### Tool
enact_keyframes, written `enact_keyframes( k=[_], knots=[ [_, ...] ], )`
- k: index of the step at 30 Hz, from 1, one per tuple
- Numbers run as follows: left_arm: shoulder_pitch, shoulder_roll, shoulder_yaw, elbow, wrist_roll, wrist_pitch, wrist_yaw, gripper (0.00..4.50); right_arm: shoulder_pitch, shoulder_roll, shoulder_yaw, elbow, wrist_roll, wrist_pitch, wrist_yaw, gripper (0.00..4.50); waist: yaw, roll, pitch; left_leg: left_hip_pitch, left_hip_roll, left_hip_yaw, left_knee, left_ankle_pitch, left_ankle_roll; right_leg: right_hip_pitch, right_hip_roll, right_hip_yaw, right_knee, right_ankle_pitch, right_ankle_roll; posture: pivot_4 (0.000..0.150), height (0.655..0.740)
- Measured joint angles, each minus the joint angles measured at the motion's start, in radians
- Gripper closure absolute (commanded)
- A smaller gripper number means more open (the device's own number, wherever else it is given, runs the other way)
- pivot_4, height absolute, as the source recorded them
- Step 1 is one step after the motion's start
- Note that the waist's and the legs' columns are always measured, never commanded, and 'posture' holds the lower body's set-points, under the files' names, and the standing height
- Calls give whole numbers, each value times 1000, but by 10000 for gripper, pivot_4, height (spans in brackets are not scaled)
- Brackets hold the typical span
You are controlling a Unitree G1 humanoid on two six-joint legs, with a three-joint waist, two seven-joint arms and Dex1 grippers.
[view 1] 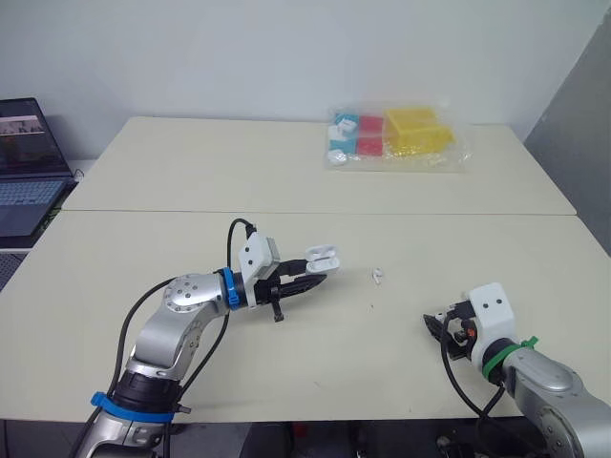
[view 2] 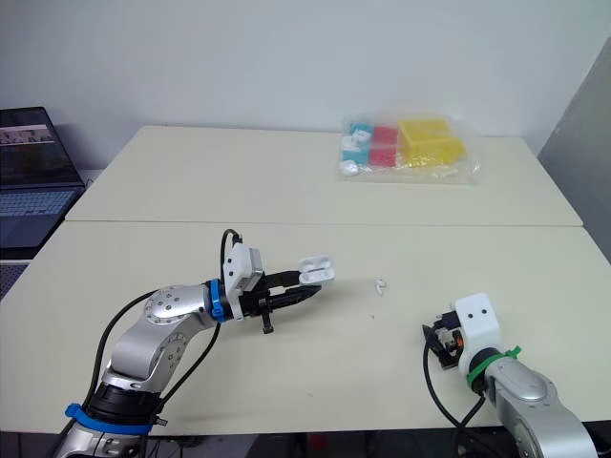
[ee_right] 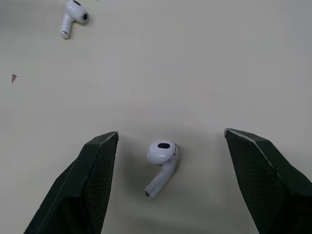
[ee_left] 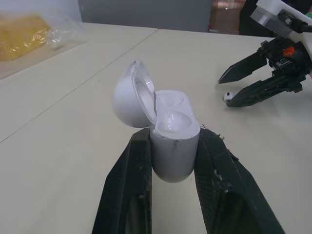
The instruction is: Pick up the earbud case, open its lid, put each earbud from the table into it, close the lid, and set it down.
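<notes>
My left gripper [view 1: 327, 271] is shut on the white earbud case [view 1: 322, 256], holding it just above the table near the middle. The lid stands open, and the case [ee_left: 171, 141] is clamped by its body between the two black fingers [ee_left: 130, 180]. The wells I can see look empty. My right gripper [ee_right: 171, 132] is open and low over the table at the front right, with one white earbud [ee_right: 162, 157] lying on the table between its fingers, untouched. A second earbud [view 1: 379, 276] lies on the table between the two grippers.
A clear plastic bag of coloured boxes [view 1: 396, 138] lies at the back of the table [view 1: 191, 181], right of centre. An open laptop [view 1: 24, 162] sits off the table's left side. The table's front edge runs close behind my right gripper.
</notes>
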Motion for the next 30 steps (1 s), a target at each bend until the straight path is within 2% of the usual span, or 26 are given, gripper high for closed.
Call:
enact_keyframes(
  k=[5, 7, 9, 14, 16, 21, 22, 24, 27, 30],
  knots=[
    [0, 0, 0, 0, 0, 2, 1, 36869, 26, 33, 17, 6, -8, -12, -36, 8832, 0, 0, 0, 0, 0, 0, 0, 0, 0, 0, 0, 0, 0, 0, 0, 1500, 7400],
    [1, 0, 0, 0, 0, 2, 1, 36869, 31, 40, 17, 6, -7, -13, -43, 12530, 0, 0, 0, 0, 1, 0, 0, 0, 0, 0, 0, 0, 0, 0, 0, 1500, 7400],
    [1, 0, 0, 0, 1, 2, 2, 36869, 32, 51, 22, 4, -4, -11, -45, 17596, 0, 0, 0, 0, 1, 0, 0, 0, 0, 0, 0, 0, 0, 0, 0, 1500, 7400],
    [1, 0, -1, 1, 6, 2, 2, 36869, 27, 58, 19, 4, 4, 3, -48, 35787, 0, 0, 0, 0, 1, -1, 0, 0, 0, 1, -2, 0, 0, 0, 0, 1500, 7400],
    [1, 1, -2, 3, 11, 1, 2, 36869, 25, 53, 11, 3, 9, 10, -45, 40959, 1, 0, 0, 0, 1, -1, 0, 0, 0, 1, -2, 0, -1, 0, 0, 1500, 7400],
    [4, 7, -2, 3, 16, -2, 1, 36869, -6, 19, -48, 5, 68, 76, 8, 40787, 4, 0, 0, -1, 0, -1, 0, 0, 0, 1, -3, 0, -2, 0, 0, 1500, 7400],
    [7, 7, -1, 3, 17, -3, 2, 36869, -19, -31, -42, 8, 81, 84, 41, 40787, 3, 0, 0, -1, 0, 0, 0, 0, 0, 1, -3, 0, -2, 0, 1, 1500, 7400],
    [17, 8, -4, 2, 19, -3, 3, 36869, -82, -231, 4, 48, 89, 68, 166, 40787, 0, 1, 2, 0, -1, 2, 0, 0, 0, 0, -4, 0, -2, 0, 1, 1500, 7400],
    [30, 9, -5, -1, 19, -4, 6, 36869, -165, -445, 82, 133, 72, -71, 361, 40787, -2, 0, 2, 0, -2, 0, 0, 0, 0, 1, -3, 0, -3, 0, 1, 1500, 7400],
    [51, 12, -3, -6, 19, -4, 13, 36869, -199, -557, 140, 222, 40, -255, 527, 40787, -1, -1, 3, -1, -2, -1, -2, 0, 0, 1, 1, -2, -4, -2, -2, 1500, 7400]
  ],
)
